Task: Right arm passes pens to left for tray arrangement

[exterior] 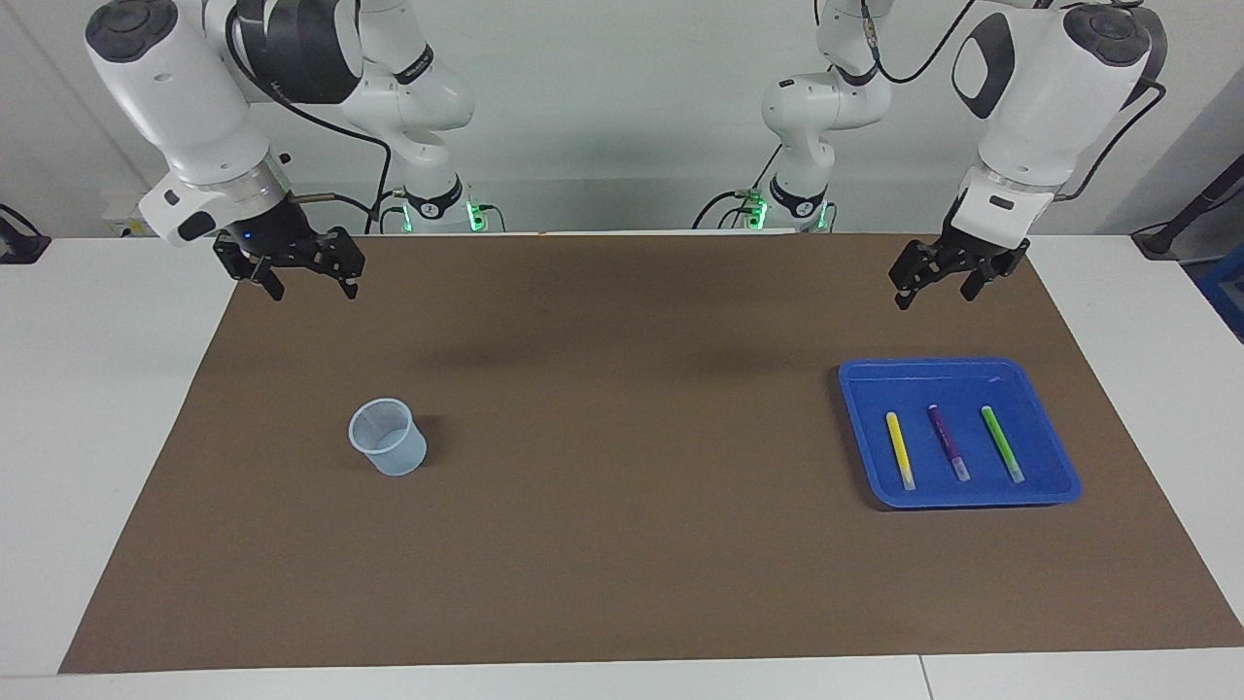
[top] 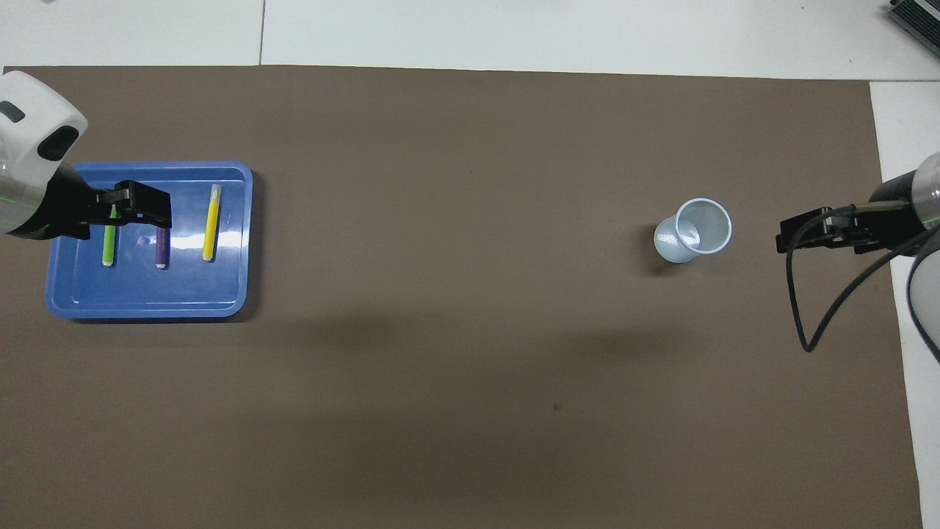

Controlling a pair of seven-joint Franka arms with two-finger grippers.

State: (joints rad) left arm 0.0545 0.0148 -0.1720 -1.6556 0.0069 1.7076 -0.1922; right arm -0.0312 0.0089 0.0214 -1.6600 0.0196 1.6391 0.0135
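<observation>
Writing: none can be read; the small dark marks on the arm joints near the bases are too small to make out.
Surface: a brown mat (exterior: pixel 622 457) covers most of a white table (exterior: pixel 87 389); soft shadows lie across the mat's middle.
Room: a pale grey wall stands at the robots' end; green lights glow at both arm bases.
Tray: the blue tray (exterior: pixel 1054 457) lies on the mat at the left arm's end of the table, at about 3 o'clock from the mat's centre in the facing view.
Pens: the yellow pen (exterior: pixel 899 450), purple pen (exterior: pixel 947 442) and green pen (exterior: pixel 1002 443) lie side by side in the tray, apart from each other, whitish ends pointing away from the robots.
Cup: a pale translucent cup (exterior: pixel 388 437) stands upright toward the right arm's end, at about 9 o'clock from the mat's centre in the facing view.
Left gripper: the left gripper (exterior: pixel 935 281) hangs in the air, jaws released, holding nothing.
Right gripper: the right gripper (exterior: pixel 311 274) hangs over the mat's side, jaws released and empty; this arm waits.
Facing view only: it shows the left gripper well above the mat; it also shows the arms' full bodies and cables.
Overhead view only: there the left gripper (top: pixel 139 209) covers the upper parts of the green and purple pens, and the cup's open mouth shows.
</observation>
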